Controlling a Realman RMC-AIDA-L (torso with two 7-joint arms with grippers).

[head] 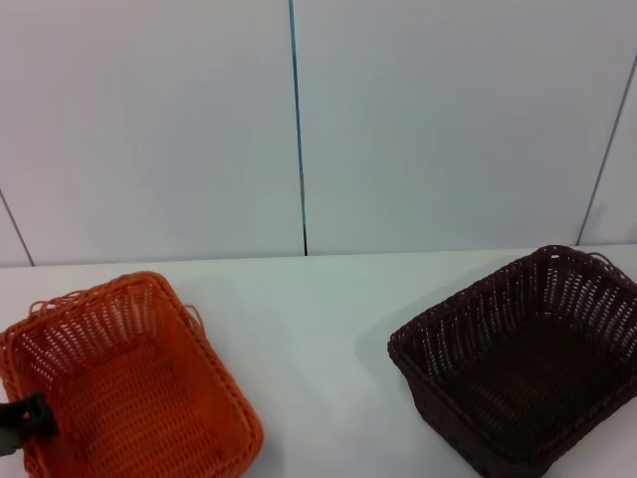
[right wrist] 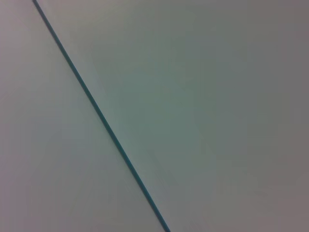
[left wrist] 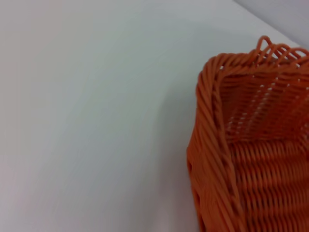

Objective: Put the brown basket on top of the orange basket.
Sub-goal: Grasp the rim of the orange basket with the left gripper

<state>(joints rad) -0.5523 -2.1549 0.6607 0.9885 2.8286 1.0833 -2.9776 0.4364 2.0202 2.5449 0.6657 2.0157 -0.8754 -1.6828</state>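
Observation:
The orange basket (head: 129,383) sits on the white table at the front left, empty and upright. One of its corners with the braided rim also shows in the left wrist view (left wrist: 241,159). The brown basket (head: 528,358) sits at the front right, empty and upright, well apart from the orange one. A dark part of my left gripper (head: 22,418) shows at the left edge, at the orange basket's near left rim. My right gripper is out of view.
The white table (head: 318,339) runs between the two baskets. A pale panelled wall with a dark vertical seam (head: 298,129) stands behind the table. The right wrist view shows only that wall and a seam (right wrist: 101,116).

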